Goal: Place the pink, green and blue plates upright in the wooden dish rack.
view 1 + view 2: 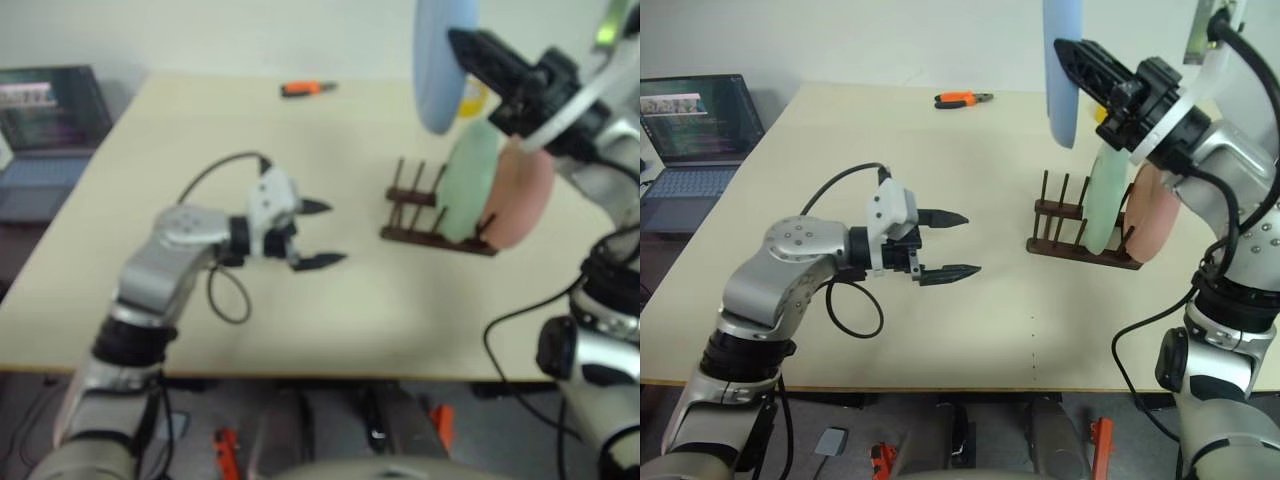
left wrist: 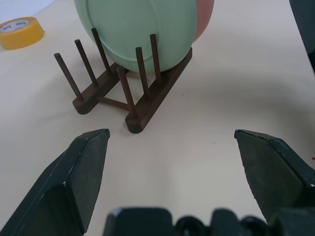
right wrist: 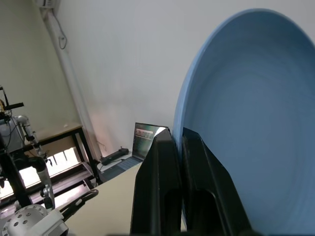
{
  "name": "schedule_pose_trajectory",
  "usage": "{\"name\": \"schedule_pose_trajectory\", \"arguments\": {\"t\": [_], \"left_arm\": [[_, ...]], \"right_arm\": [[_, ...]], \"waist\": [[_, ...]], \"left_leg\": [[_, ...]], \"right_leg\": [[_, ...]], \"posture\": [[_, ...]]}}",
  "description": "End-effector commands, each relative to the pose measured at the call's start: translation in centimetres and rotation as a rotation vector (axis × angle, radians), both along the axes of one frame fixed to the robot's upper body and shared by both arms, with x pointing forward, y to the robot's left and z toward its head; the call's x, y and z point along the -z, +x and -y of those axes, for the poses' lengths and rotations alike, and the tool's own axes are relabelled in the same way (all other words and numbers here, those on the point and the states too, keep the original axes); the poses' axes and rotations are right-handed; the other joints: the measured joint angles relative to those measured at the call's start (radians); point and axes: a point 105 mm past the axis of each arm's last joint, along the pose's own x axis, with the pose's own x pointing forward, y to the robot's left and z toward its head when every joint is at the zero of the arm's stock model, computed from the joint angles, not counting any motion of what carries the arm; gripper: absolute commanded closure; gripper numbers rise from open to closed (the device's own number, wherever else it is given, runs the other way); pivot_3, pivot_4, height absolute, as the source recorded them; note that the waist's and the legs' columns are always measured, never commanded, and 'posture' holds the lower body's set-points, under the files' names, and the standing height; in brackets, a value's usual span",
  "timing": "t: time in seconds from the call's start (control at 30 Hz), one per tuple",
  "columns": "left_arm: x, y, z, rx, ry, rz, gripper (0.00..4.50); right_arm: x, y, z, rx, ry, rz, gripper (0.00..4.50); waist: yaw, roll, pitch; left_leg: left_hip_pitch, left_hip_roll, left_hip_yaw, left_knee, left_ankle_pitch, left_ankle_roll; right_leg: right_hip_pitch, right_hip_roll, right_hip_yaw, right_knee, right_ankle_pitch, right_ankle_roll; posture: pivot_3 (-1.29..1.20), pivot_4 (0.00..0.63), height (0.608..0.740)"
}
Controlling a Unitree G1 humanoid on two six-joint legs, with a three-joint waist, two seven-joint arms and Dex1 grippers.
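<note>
The mint green plate [image 1: 1106,205] and pale pink plate [image 1: 1156,212] stand upright in the dark wooden dish rack [image 1: 1072,232], seemingly touching. The light blue plate [image 1: 1062,70] hangs edge-on above the rack.

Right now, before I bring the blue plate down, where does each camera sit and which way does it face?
Left and right eye views: on the head, looking forward and down over the table; both arms show, right gripper shut on the blue plate above the wooden dish rack.
Left wrist view: along the open left gripper toward the rack, green plate and pink plate.
Right wrist view: along shut fingers up the blue plate toward a wall.
Shared: rack and green plate, in the head and left wrist views.
</note>
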Motion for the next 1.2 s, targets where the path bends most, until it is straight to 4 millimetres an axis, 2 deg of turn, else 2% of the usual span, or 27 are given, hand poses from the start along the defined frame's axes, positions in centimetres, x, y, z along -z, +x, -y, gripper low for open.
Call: {"name": "schedule_pose_trajectory", "arguments": {"t": [0.03,0.43,0.7,0.83,1.2], "left_arm": [[-1.4,-0.5,0.2,0.014,-0.025,0.05,0.0],[-1.3,-0.7,0.4,0.023,-0.024,0.045,0.0],[-1.3,-0.8,0.4,0.019,-0.028,0.04,0.0],[-1.3,-0.8,0.4,0.016,-0.031,0.038,0.0],[-1.2,-0.9,0.3,0.011,-0.032,0.032,0.0]], "right_arm": [[-0.5,-0.8,0.2,0.01,0.048,0.026,4.49],[1.5,-0.5,-0.5,-0.001,0.152,-0.084,4.49],[3.0,0.2,-0.3,0.032,0.139,-0.141,4.49],[4.5,0.3,-0.6,0.021,0.113,-0.184,4.49],[5.6,0.7,-0.4,0.047,0.1,-0.217,4.49]], "waist": [[0.0,0.0,0.0],[-0.002,0.0,0.0],[-0.002,0.0,0.0],[-0.003,0.0,0.0],[-0.003,0.0,0.0]], "left_leg": [[0.0,0.0,0.0,0.0,0.0,0.0],[0.0,0.0,0.0,-0.001,0.0,0.0],[0.0,0.0,0.0,-0.001,0.0,0.0],[0.0,0.0,0.0,-0.002,0.0,0.0],[0.0,0.0,0.0,-0.002,0.0,0.0]], "right_leg": [[0.0,0.0,0.0,0.0,0.0,0.0],[0.0,0.0,0.0,0.0,0.0,0.0],[0.0,0.0,0.0,-0.001,0.0,0.0],[-0.001,0.0,0.0,-0.001,0.0,0.0],[-0.001,0.0,0.0,-0.001,0.0,0.0]], "posture": [[0.0,0.15,0.74],[0.0,0.15,0.74],[0.0,0.15,0.74],[0.0,0.15,0.74],[0.0,0.15,0.74]]}}
